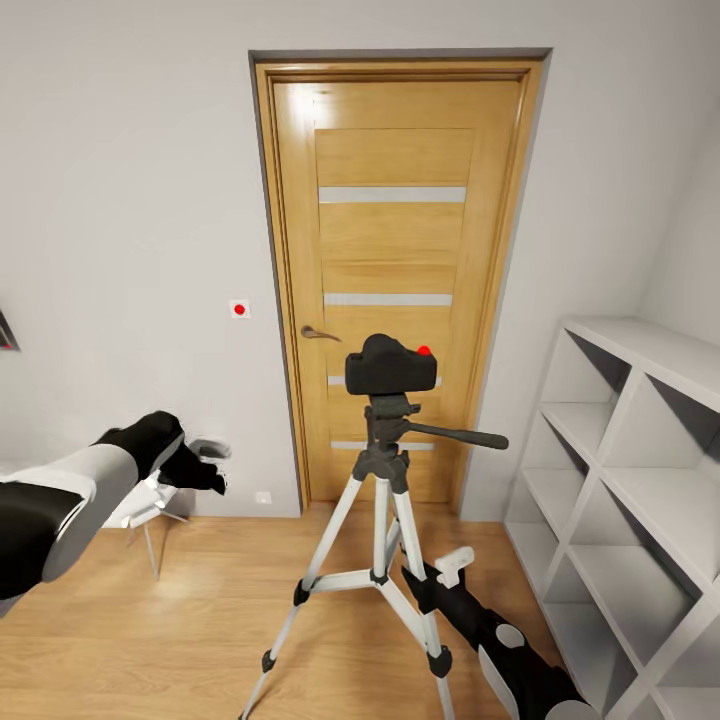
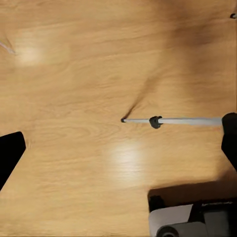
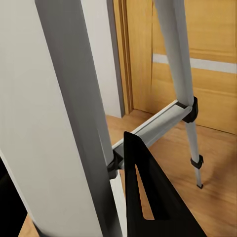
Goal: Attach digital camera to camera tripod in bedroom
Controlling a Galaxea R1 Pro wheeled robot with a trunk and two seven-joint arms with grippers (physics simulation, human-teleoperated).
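Both tools' spread is unclear; digital camera [image 1: 391, 367] sits atop camera tripod [image 1: 385, 520].

Digital camera [image 1: 391, 368] atop camera tripod [image 1: 380, 520], before door [image 1: 395, 270]

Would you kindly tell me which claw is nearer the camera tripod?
Right. The right claw sits low among the camera tripod legs; the left claw hangs well off to the tripod's left.
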